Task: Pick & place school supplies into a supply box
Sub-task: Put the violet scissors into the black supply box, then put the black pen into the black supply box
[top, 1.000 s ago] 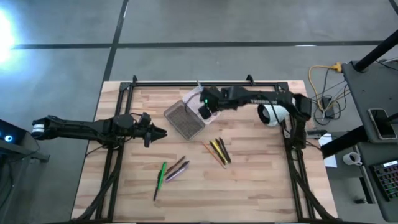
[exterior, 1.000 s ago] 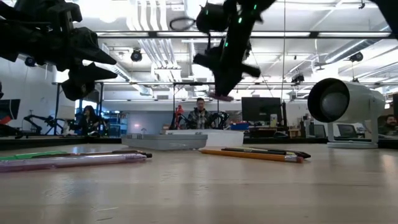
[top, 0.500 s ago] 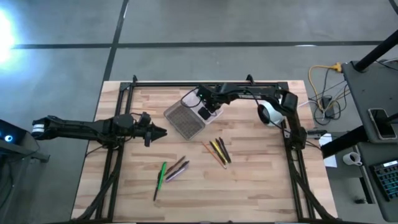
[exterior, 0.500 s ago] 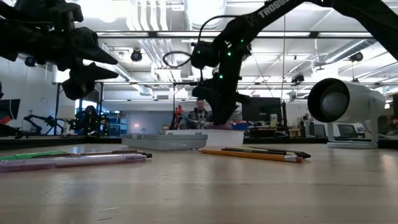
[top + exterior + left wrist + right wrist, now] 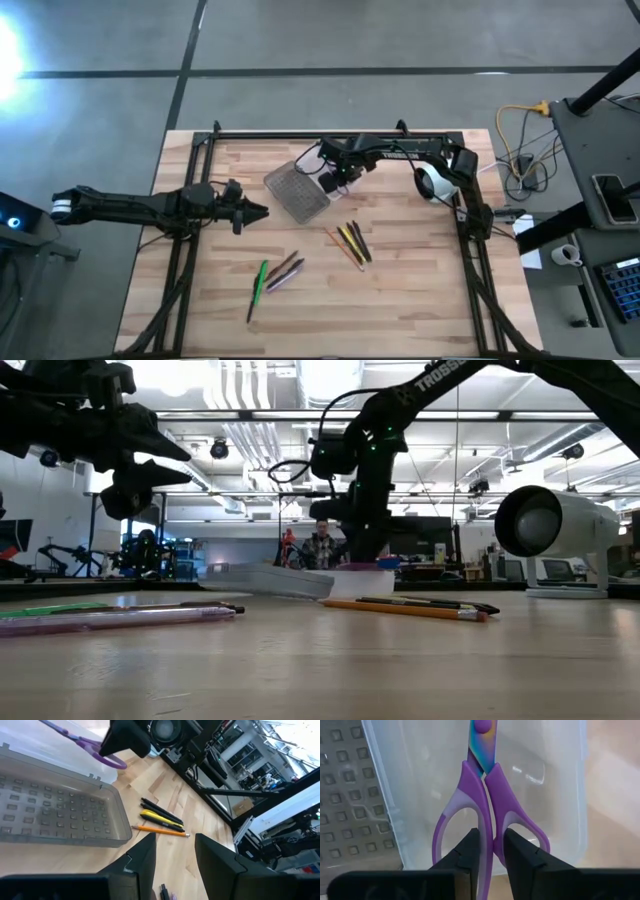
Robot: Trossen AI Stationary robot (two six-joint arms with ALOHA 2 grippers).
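— What's in your right gripper (image 5: pixel 492 852)?

— The scissors (image 5: pixel 487 815). My fingers are nearly closed on the inner handle bars, and the blades point straight ahead, away from me.

— And beyond them?

— The supply box (image 5: pixel 560 795). Its clear half lies directly beneath, its long side parallel to the scissors.

— Your left gripper (image 5: pixel 258 212)?

— It's empty, partly open and well aside.

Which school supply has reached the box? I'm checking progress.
Only the purple-handled scissors: they hang over the clear plastic supply box, pinched by the right end effector. Pens and pencils lie on the wooden table.
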